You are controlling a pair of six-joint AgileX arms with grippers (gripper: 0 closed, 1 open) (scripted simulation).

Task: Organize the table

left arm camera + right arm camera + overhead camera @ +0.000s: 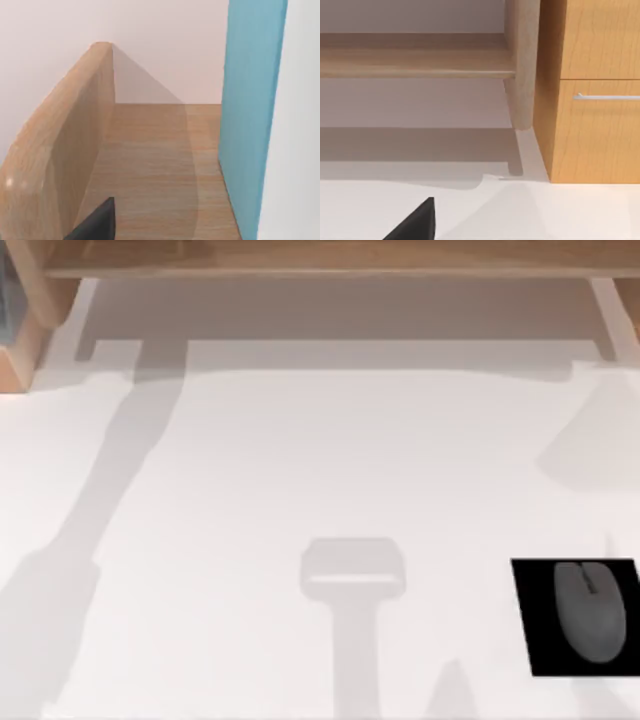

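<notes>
A grey mouse [590, 611] lies on a black mouse pad [535, 625] at the near right of the white table [300, 470]. A dark fingertip of the right gripper [415, 222] hangs above the table, facing a wooden drawer unit [595, 125]; the left gripper [97, 225] sits over a wooden shelf [150, 170] beside a blue panel [250, 115]. Whether either is released or clenched, I cannot tell

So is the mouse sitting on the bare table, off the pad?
No, in the top view the mouse lies on the black pad, near the right edge of the table.
</notes>
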